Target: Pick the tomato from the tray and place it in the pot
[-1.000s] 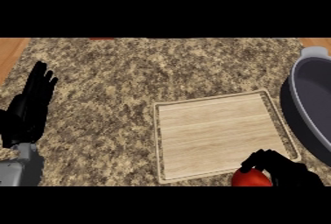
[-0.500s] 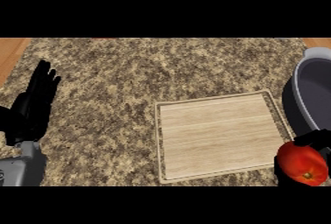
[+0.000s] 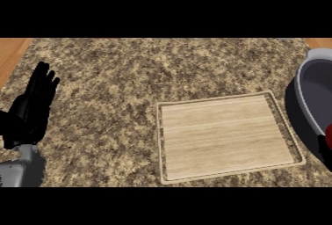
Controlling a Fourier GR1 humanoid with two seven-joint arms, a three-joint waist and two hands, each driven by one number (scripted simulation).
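The wooden tray (image 3: 227,136) lies on the speckled counter, right of the middle, with nothing on it. The grey pot (image 3: 315,88) shows partly at the right edge. Only a red sliver of the tomato (image 3: 329,139) appears at the right edge, just below the pot's rim. Black fingers of my right hand (image 3: 324,154) curl round it; most of that hand is cut off by the view's edge. My left hand (image 3: 29,114) rests open at the far left, fingers up, well away from the tray.
The granite counter (image 3: 130,79) stretches to the left of and behind the tray. Strips of wooden floor show at the far left corner (image 3: 12,48) and the top right.
My right hand has carried the tomato from the tray's front right corner off to the right, toward the pot, and is now almost out of view. The left hand has barely shifted.
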